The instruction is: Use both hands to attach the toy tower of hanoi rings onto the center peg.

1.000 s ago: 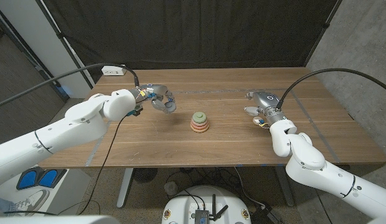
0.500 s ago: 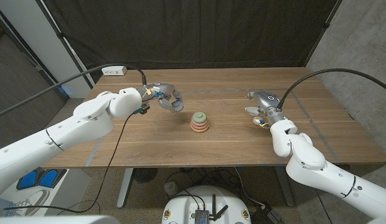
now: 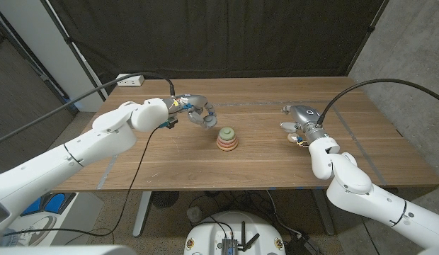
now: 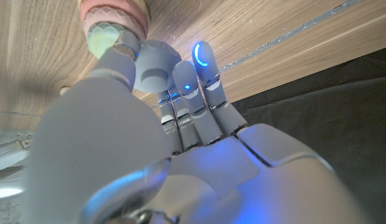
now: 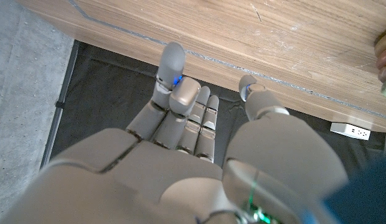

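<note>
Rings [image 3: 228, 139] already sit stacked on the peg near the middle of the surface [image 3: 177, 159], pink and orange at the bottom, a green piece on top. From the head view you cannot tell whether every ring is on, and no loose ring shows anywhere on the wood.

Your left robot hand [image 3: 199, 113] hovers just beside the stack, on its far left side, fingers curled in. In the left wrist view the fingertips [image 4: 201, 55] reach toward the green top [image 4: 104, 42] and pink ring [image 4: 112, 14], and a grey-blue ring piece is held between the thumb and fingers, though the palm hides part of the grip.

Your right robot hand [image 3: 296, 119] stands well apart from the stack on the other side, fingers loosely spread and holding nothing, as the right wrist view confirms [image 5: 180, 124].

By my judgement the stacking is mostly done; what remains is setting the held grey-blue piece on top, with the right hand brought in to steady the base.
</note>
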Robot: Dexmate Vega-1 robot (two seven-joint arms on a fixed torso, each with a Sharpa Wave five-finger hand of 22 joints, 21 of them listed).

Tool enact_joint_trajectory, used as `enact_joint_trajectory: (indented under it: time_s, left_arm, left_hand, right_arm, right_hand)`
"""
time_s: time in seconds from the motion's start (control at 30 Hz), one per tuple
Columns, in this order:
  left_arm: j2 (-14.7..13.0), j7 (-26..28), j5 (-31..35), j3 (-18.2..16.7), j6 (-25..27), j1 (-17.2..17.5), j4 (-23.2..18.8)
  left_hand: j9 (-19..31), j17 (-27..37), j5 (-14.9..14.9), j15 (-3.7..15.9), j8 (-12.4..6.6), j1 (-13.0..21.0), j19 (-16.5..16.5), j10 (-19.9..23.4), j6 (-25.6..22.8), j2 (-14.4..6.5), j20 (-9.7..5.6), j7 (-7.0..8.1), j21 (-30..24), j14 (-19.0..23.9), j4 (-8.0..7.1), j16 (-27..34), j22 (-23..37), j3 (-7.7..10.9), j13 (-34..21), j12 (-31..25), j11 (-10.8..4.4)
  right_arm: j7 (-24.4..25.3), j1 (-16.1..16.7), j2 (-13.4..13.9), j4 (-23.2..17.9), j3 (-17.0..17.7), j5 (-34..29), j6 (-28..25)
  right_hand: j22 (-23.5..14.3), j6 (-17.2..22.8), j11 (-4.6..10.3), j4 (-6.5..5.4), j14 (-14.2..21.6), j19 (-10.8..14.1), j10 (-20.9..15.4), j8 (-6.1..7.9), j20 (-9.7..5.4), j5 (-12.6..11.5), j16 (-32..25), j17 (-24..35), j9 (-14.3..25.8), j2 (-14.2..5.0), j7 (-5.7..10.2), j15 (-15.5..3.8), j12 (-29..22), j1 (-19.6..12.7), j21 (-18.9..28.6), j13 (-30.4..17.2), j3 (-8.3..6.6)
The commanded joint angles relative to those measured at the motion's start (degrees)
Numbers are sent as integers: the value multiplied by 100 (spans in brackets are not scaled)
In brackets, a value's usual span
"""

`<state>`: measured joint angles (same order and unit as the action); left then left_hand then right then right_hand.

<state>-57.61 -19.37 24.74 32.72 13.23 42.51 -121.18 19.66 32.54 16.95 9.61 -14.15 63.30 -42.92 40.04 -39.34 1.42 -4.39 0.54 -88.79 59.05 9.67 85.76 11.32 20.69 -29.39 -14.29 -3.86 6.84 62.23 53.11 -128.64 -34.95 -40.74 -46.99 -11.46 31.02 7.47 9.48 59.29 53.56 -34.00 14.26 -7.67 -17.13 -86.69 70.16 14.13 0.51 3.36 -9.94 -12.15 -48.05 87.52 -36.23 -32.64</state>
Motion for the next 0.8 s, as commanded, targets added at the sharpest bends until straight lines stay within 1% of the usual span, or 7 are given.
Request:
enact_joint_trajectory:
  time_s: [0.03, 0.43, 0.6, 0.7, 0.8]
  left_arm:
    - [288, -191, 19, 170, -285, -241, 238]
    - [527, -462, 140, 390, -397, -527, 416]
    - [634, -599, 119, 477, -437, -642, 530]
    - [686, -628, 91, 513, -479, -678, 589]
    - [748, -690, 82, 569, -507, -743, 658]
  left_hand:
    - [39, 14, 31, 289, 25, 23, -24, 682, -58, -71, -765, -4, -25, 27, -10, 6, 30, -34, -658, 18, -624]
    - [47, 33, 33, 289, 53, 36, -23, 678, -62, -68, -767, -2, -24, 32, -6, 9, 30, -39, -658, 60, -633]
    - [50, 30, 31, 289, 61, 34, -20, 683, -69, -66, -764, 2, -23, 27, -10, 2, 30, -45, -667, 68, -633]
    - [52, 34, 32, 289, 68, 33, -17, 679, -65, -68, -764, -3, -22, 27, -12, 2, 30, -46, -672, 74, -604]
    - [55, 37, 31, 289, 73, 31, -20, 685, -70, -71, -764, -9, -24, 31, -15, 3, 31, -48, -671, 82, -615]
  right_arm:
    - [58, 62, 54, -63, 26, 53, -77]
    - [157, 129, 95, -111, 58, 107, -109]
    - [179, 156, 113, -145, 66, 109, -164]
    - [158, 162, 141, -174, 59, 99, -208]
    - [163, 169, 147, -187, 61, 105, -236]
  right_hand:
    - [-14, 26, 0, -5, 42, 20, -42, 22, -472, -41, -27, 11, 14, -47, -6, -244, 7, 9, 30, -27, -11]
    - [-14, 34, -8, -4, 42, 20, -45, 21, -472, -45, -34, 12, 14, -49, -13, -244, 11, 13, 28, -28, -14]
    - [-13, 39, -7, -5, 42, 19, -50, 21, -472, -47, -36, 12, 14, -50, -4, -244, 9, 15, 27, -32, -16]
    - [-17, 37, -6, -4, 41, 23, -53, 19, -472, -48, -37, 12, 14, -50, -9, -244, 8, 16, 30, -34, -16]
    - [-15, 41, -11, -3, 41, 21, -56, 20, -472, -49, -39, 12, 14, -51, -11, -244, 7, 16, 28, -34, -17]
